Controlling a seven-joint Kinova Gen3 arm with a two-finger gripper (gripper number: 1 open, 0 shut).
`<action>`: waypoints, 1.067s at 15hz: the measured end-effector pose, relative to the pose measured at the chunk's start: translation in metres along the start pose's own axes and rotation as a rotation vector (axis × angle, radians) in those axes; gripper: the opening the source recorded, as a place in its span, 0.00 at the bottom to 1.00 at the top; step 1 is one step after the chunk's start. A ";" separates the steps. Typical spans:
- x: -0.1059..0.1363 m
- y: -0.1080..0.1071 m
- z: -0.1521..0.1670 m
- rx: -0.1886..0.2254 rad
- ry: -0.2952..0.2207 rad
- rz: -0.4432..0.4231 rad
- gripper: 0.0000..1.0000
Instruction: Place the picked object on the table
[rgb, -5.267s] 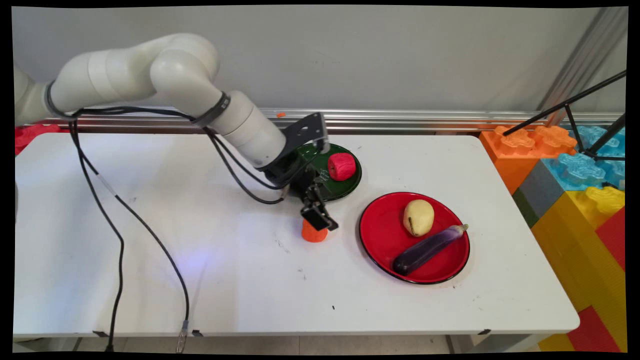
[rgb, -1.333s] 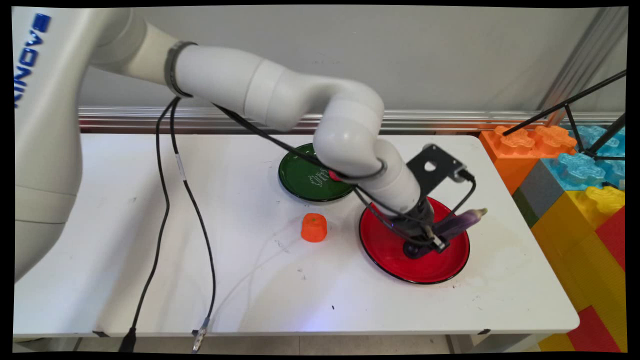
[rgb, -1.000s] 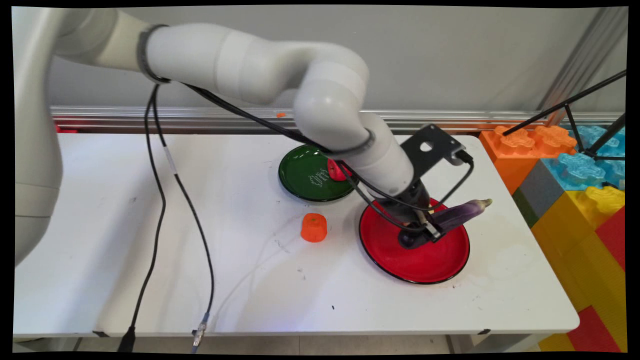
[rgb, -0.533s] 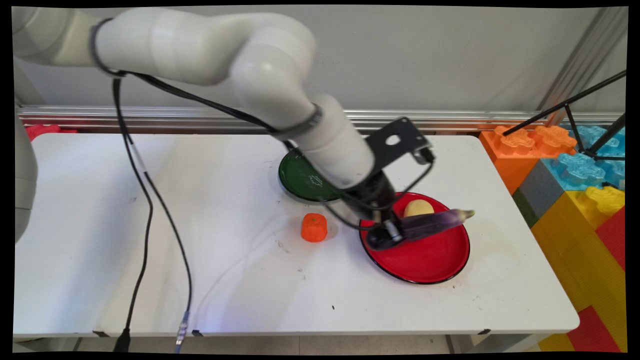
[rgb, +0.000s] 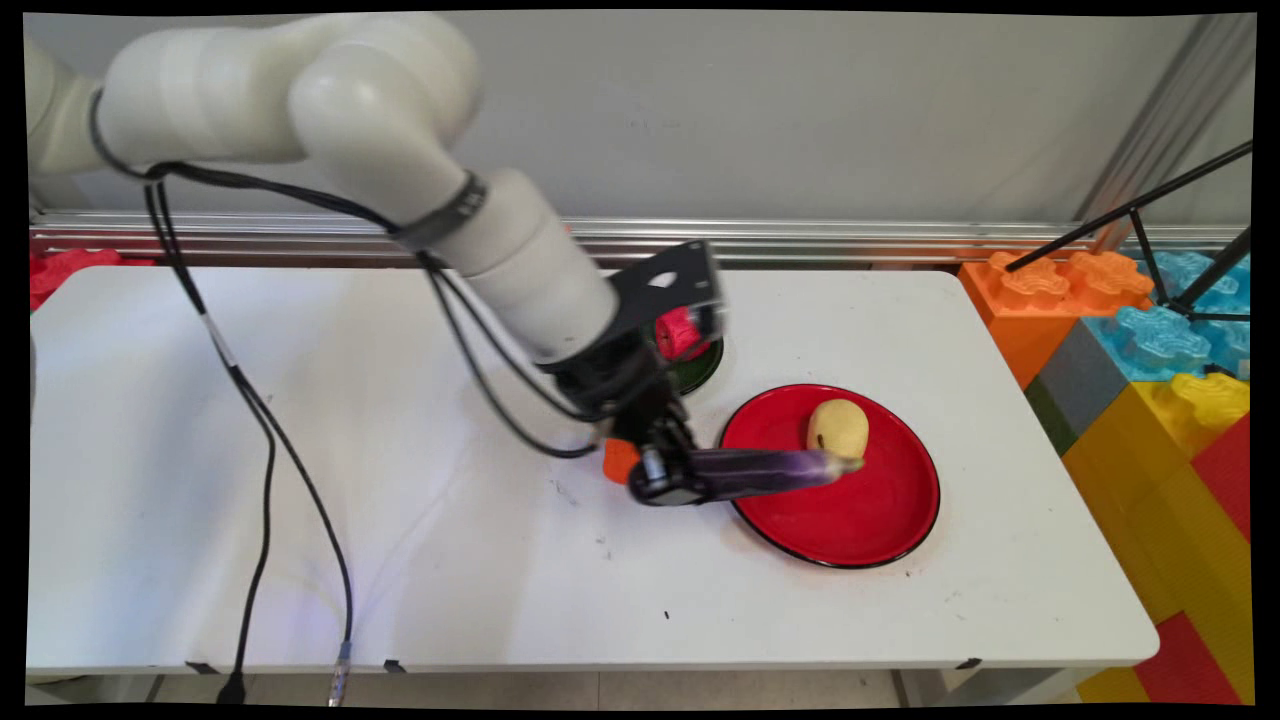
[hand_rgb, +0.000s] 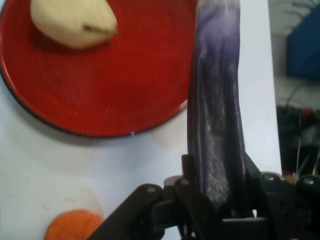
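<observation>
My gripper (rgb: 668, 478) is shut on a purple eggplant (rgb: 765, 469), holding it by its dark end above the table, just left of the red plate (rgb: 850, 525). The eggplant sticks out to the right over the plate's left rim. In the hand view the eggplant (hand_rgb: 218, 115) rises between the fingers (hand_rgb: 192, 200), with the red plate (hand_rgb: 115, 85) to its left. A yellow pear (rgb: 838, 428) lies on the plate's far side and shows in the hand view as a pear (hand_rgb: 72, 22) too. An orange piece (rgb: 617, 460) sits on the table right beside the gripper, partly hidden by it.
A green plate (rgb: 700, 368) behind the wrist carries a red fruit (rgb: 680, 332); both are mostly hidden by the arm. Coloured foam blocks (rgb: 1150, 350) stand off the table's right end, with a black tripod (rgb: 1180, 230) above them. Black cables (rgb: 260, 440) hang over the table's left half.
The gripper has carried the eggplant up off the red plate and leftward, from over the plate's middle to its left rim beside the orange piece. The pear is uncovered again.
</observation>
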 end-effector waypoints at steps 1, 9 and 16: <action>-0.007 -0.002 -0.002 -0.006 -0.003 0.016 0.00; -0.082 -0.020 -0.015 -0.059 -0.045 0.153 0.00; -0.133 -0.035 -0.002 -0.058 -0.071 0.195 0.00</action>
